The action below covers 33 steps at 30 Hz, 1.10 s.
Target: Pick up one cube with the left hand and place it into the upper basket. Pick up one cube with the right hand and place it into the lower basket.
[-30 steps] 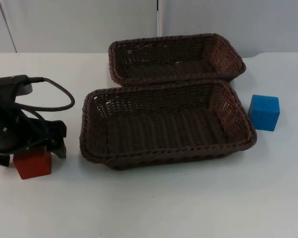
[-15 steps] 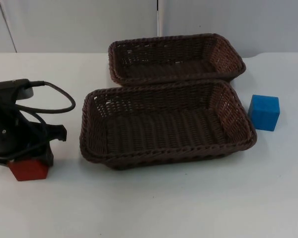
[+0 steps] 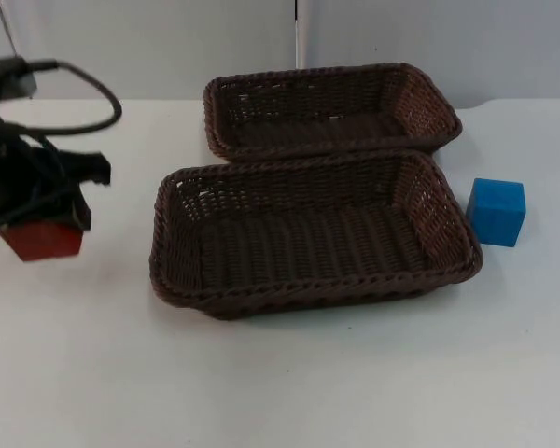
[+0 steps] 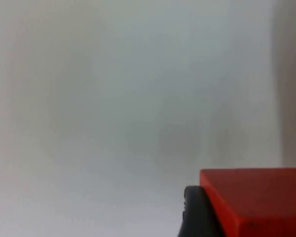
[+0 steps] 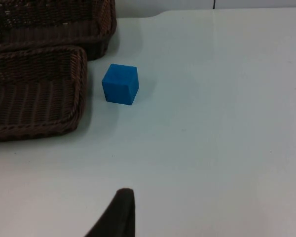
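Left hand [image 3: 39,233] grips the unmarked red cube [image 3: 43,241] above the table [image 3: 280,373].

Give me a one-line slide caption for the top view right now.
Left gripper holds the red cube off the table, left of two empty wicker baskets; blue cube waits at right.

A lab bench: bare white table [image 3: 289,383] ending at a grey partition wall [image 3: 168,47]
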Available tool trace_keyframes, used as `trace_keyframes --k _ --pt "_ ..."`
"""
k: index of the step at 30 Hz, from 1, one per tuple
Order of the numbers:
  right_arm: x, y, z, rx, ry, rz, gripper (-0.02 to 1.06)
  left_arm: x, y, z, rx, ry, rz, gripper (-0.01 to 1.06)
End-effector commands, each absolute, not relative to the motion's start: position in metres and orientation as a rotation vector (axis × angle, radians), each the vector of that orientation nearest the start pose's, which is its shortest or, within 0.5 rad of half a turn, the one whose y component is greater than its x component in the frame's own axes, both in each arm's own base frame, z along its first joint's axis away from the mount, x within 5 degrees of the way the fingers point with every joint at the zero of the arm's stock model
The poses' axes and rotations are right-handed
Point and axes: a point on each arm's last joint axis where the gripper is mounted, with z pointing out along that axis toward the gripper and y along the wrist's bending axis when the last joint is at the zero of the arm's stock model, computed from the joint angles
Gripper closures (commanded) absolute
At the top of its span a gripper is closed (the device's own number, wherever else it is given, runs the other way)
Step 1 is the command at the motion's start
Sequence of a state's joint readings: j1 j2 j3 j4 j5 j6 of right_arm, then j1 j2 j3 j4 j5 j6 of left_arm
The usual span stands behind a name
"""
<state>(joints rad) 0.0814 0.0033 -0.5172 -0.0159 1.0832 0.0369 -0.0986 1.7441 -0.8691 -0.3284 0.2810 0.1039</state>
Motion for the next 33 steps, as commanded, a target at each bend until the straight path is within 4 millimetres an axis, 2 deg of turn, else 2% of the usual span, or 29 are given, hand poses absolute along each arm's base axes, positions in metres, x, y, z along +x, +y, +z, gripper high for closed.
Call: trace_keyframes --k 1,4,5,9,12,33 --pt "-0.007 -0.002 0.28 -0.046 2.045 0.054 -0.01 0.32 -0.042 0.168 -0.107 2.588 -0.232 1.05" --pt "-0.007 -0.002 0.28 -0.046 2.045 0.054 -0.01 0.316 -0.041 0.192 -0.09 2.518 -0.239 1.05" --pt "-0.007 -0.002 0.28 -0.046 2.045 0.054 -0.01 0.316 -0.041 0.192 -0.09 2.518 -0.239 1.05" --pt "-0.007 -0.002 0.28 -0.046 2.045 0.054 -0.01 0.313 -0.04 0.213 -0.067 2.431 -0.234 1.05" --pt "-0.007 -0.002 0.28 -0.046 2.045 0.054 -0.01 0.313 -0.04 0.218 -0.067 2.403 -0.231 1.05" --pt "-0.007 -0.002 0.28 -0.046 2.045 0.054 -0.01 0.314 -0.039 0.221 -0.076 2.369 -0.227 1.05"
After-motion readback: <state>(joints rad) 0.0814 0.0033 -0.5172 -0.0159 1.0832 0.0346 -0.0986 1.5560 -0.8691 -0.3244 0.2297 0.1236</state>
